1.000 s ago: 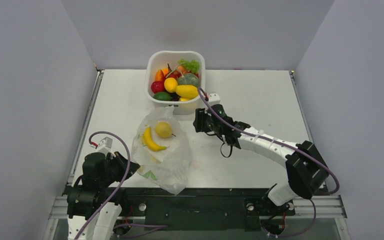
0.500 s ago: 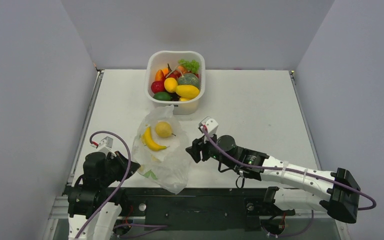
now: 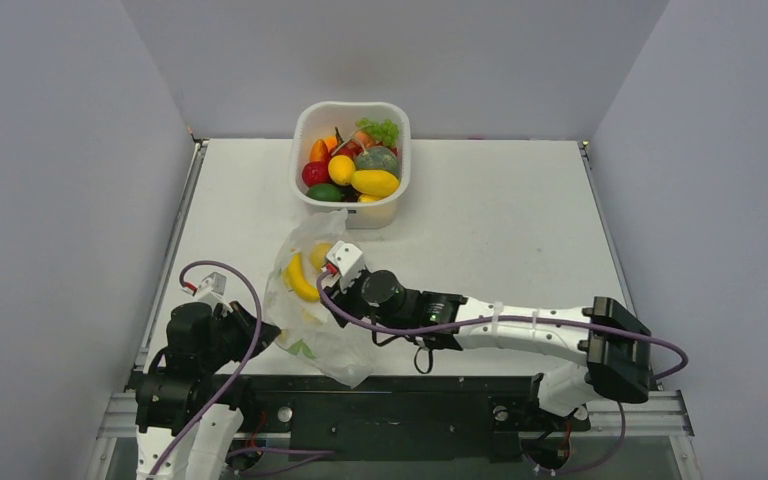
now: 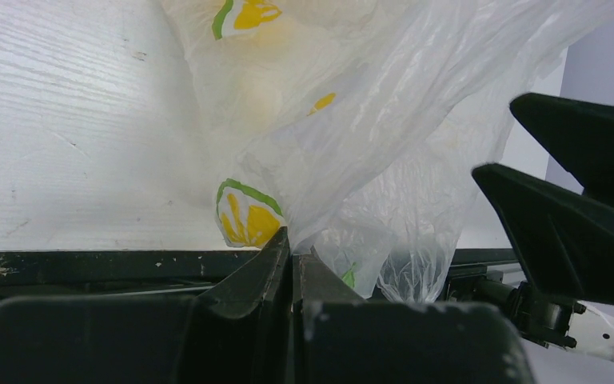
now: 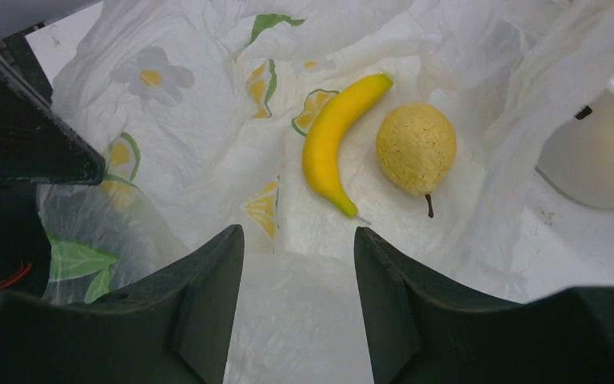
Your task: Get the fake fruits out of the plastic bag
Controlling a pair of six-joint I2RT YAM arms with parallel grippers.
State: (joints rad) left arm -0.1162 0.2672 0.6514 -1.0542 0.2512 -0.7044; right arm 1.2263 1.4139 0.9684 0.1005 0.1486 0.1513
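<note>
The clear crinkly plastic bag [image 3: 328, 330] lies near the table's front left; it also shows in the right wrist view [image 5: 208, 120] and the left wrist view [image 4: 368, 120]. Inside it lie a yellow banana [image 5: 337, 140] and a yellow pear-like fruit [image 5: 416, 148]; the banana also shows from above [image 3: 298, 280]. My left gripper [image 4: 294, 254] is shut on the bag's near edge. My right gripper [image 5: 297, 240] is open and empty, hovering over the bag just short of the banana. Its head covers part of the bag in the top view [image 3: 332, 290].
A white square tub [image 3: 352, 215] at the back holds several fruits, among them a yellow oval one [image 3: 374, 183], a red one [image 3: 314, 173] and green grapes [image 3: 380, 130]. The tub's corner shows at the right of the right wrist view [image 5: 600, 152].
My right arm has swung from near the tub down and left, and its open gripper now hangs over the bag. The left gripper and the bag have stayed put.
</note>
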